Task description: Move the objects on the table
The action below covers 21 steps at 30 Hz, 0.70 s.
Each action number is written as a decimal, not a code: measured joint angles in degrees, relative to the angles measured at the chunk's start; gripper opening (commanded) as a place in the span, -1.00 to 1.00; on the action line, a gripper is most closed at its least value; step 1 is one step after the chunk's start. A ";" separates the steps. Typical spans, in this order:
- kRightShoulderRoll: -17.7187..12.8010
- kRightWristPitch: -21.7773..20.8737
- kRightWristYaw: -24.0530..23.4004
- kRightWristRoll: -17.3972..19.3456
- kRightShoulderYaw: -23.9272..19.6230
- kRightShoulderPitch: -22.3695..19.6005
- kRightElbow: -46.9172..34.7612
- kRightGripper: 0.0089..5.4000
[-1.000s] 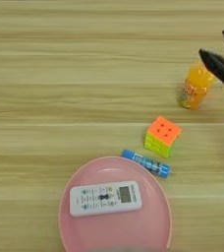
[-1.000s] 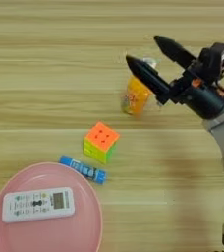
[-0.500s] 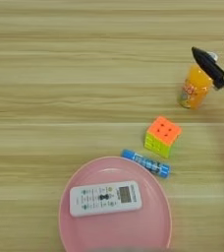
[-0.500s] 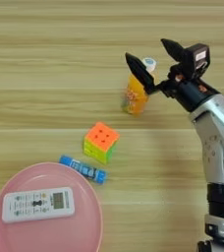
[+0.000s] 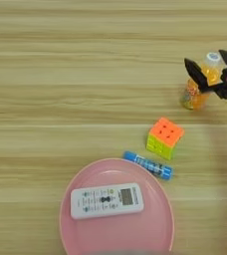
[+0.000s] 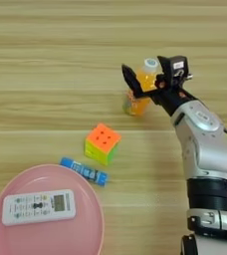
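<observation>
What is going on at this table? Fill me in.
The robot's right arm reaches in from the right, and its claw has one black finger on each side of the orange juice bottle, which leans a little; the fingers are spread and not yet closed on it. The puzzle cube sits nearer the robot, with a blue stick beside it. The white remote lies on the pink plate.

Tabletop (image 5: 60,74): light tan wood, horizontal grain streaks in paler and darker bands, fills both views edge to edge; even, soft overhead light, faint shadows only; walls, floor, windows outside the views
</observation>
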 measured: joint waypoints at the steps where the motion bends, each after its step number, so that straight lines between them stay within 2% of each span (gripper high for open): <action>1: 0.04 -0.16 -0.15 -0.46 0.00 -0.03 0.48 0.99; 7: 0.62 -2.11 -1.31 -1.91 0.01 -0.66 2.55 0.99; 15: 0.86 -0.96 -2.14 -3.14 0.56 -0.98 5.53 0.99; 21: 1.16 0.41 -1.82 -3.07 0.70 -0.98 6.64 0.75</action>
